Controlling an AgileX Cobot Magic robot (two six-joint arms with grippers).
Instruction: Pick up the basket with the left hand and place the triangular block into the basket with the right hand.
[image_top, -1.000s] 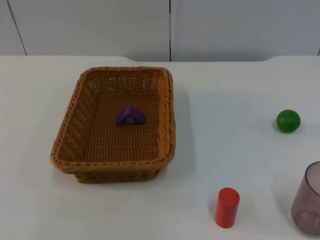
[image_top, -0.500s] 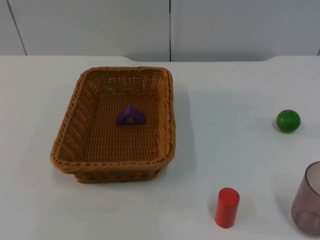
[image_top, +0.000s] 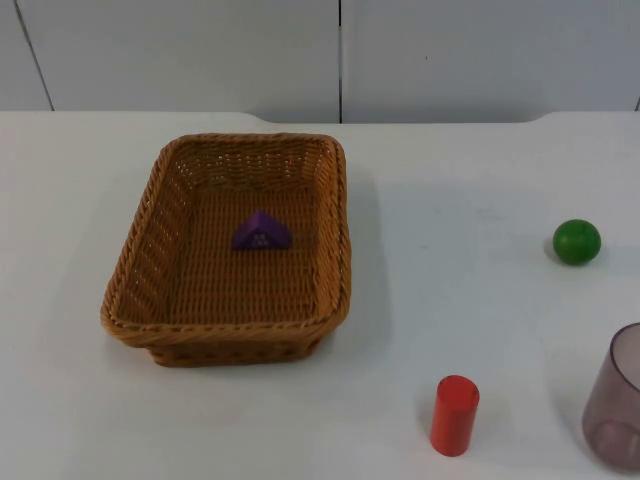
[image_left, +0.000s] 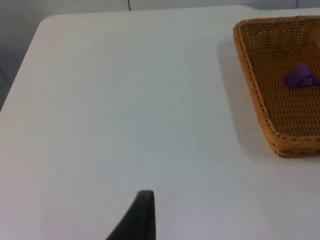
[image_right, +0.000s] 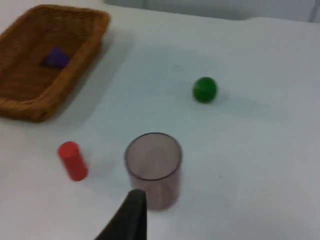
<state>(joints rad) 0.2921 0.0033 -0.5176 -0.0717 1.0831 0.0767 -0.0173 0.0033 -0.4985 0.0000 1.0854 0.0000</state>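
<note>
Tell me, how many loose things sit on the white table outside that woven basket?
3. A green ball lies far to the basket's right; a red cylinder stands nearer the front; a translucent cup stands beside it at the picture's edge. Nothing seems hidden.

I'm looking at a lab test bench: a bare white tabletop (image_top: 480, 330) ending at a grey partition wall (image_top: 200, 55), with only sorting props set out.
</note>
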